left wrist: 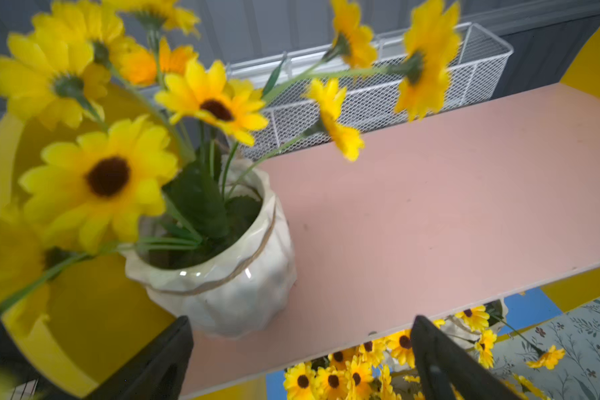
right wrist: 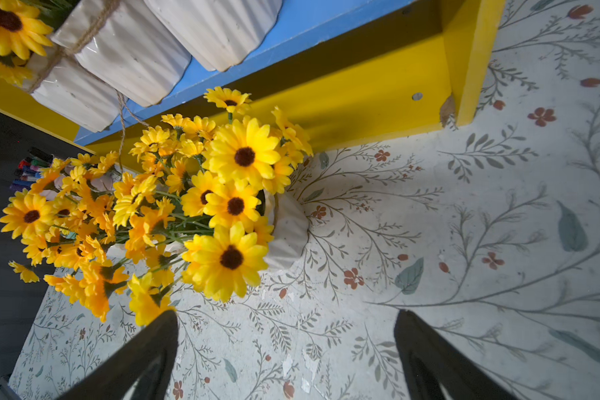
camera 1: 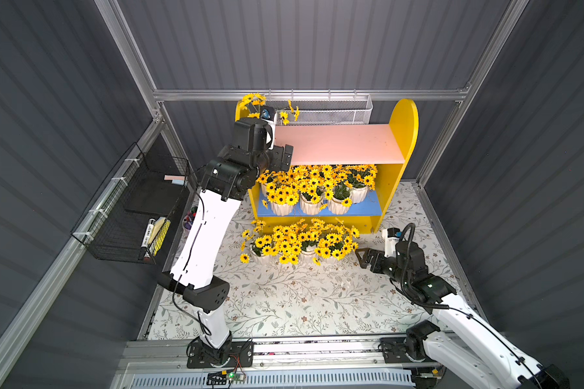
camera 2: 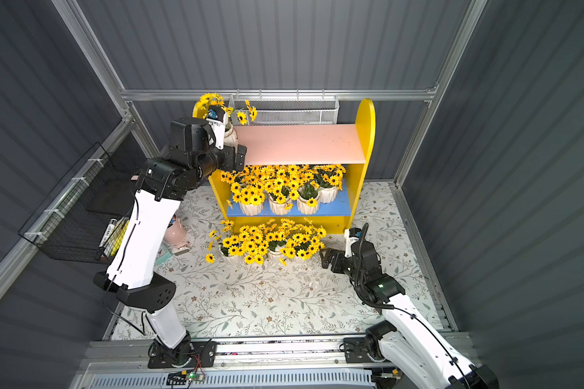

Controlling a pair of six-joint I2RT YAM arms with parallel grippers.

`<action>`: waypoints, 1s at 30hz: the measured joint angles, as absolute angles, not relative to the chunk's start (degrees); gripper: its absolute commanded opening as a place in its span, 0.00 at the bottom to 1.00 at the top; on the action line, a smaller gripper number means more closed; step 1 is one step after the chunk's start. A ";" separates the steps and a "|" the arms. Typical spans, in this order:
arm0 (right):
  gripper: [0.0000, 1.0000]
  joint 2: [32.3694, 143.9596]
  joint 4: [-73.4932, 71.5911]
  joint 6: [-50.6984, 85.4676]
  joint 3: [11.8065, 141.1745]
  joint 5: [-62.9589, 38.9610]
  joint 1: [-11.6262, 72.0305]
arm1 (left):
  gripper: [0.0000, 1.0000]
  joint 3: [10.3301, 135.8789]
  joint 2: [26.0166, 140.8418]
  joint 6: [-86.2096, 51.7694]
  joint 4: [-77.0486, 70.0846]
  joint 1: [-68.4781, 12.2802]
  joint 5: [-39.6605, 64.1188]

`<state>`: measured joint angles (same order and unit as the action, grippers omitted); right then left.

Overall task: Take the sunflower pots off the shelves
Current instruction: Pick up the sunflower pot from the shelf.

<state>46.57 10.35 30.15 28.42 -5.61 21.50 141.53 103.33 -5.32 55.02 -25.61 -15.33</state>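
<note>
Here, the lone pot [left wrist: 229, 294] on the top shelf [left wrist: 430, 207] stood just ahead of your left gripper [left wrist: 302, 322], jaws apart; your right gripper [right wrist: 288, 315], also apart, hung well below.

The shelves [camera 1: 399, 134]: a yellow two-tier unit with rounded side panels, standing upright, with a pale pink upper board [camera 1: 338, 144] and a blue lower board [camera 1: 368, 209]. The sunflower pots are small, white and ribbed, with twine round the neck; each holds yellow dark-centred blooms and green leaves. A single pot [left wrist: 229, 294] stands upright at the left end of the upper board, next to the side panel. A crowded group [camera 1: 312, 203] fills the lower board. A further cluster [camera 1: 300, 242] stands on the worktop [camera 1: 300, 303] just in front of the shelves' base.
</note>
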 measured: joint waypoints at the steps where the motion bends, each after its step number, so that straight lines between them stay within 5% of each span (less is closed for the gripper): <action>1: 0.99 46.59 10.50 30.00 28.42 -5.63 21.41 | 0.99 141.01 103.11 -5.93 55.16 -25.12 -15.20; 11: 0.99 47.99 10.39 29.47 28.40 -6.00 21.04 | 0.99 136.25 101.41 -7.68 53.21 -24.01 -12.16; 30: 0.99 48.10 10.24 29.32 28.08 -6.79 20.40 | 0.99 115.52 94.32 -6.48 32.08 -23.83 -21.52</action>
<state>48.10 10.24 29.32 28.08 -6.79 20.40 115.52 94.32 -6.48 32.08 -23.83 -21.52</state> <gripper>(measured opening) 0.989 0.995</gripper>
